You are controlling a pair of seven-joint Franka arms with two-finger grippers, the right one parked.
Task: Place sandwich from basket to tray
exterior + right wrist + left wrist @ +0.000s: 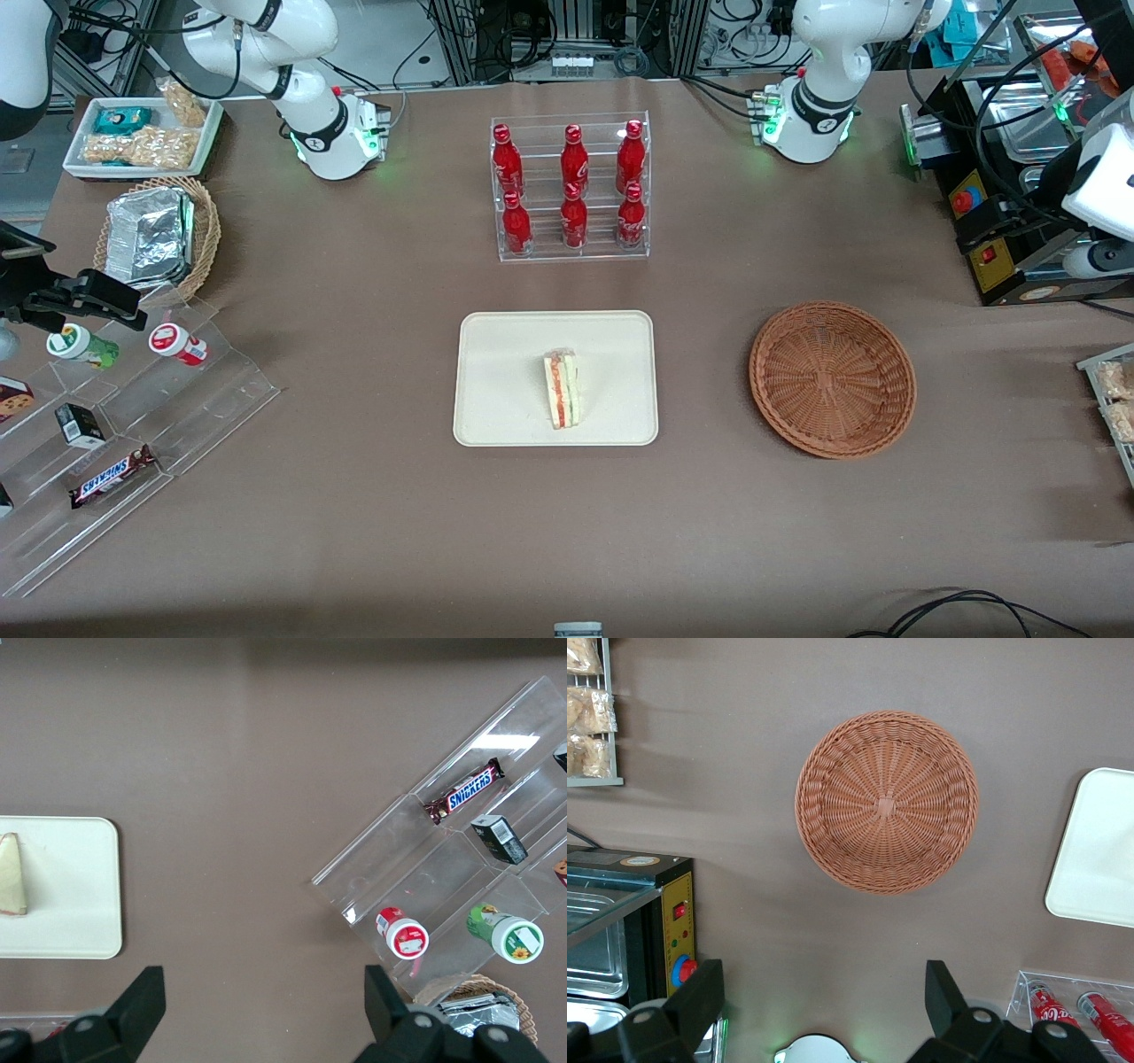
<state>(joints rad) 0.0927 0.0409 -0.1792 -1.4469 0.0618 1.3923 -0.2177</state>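
One sandwich (562, 388) lies on the cream tray (496, 354), and the woven basket (833, 379) sits empty.
The wedge rests near the tray's middle, with the rack of red bottles (571, 188) farther from the front camera. The gripper (824, 1005) hangs high over the table beside the basket, fingers (700, 997) spread wide and holding nothing.

Sandwich (561, 388) upright on tray (496, 372); basket (833, 379) w/o contents.
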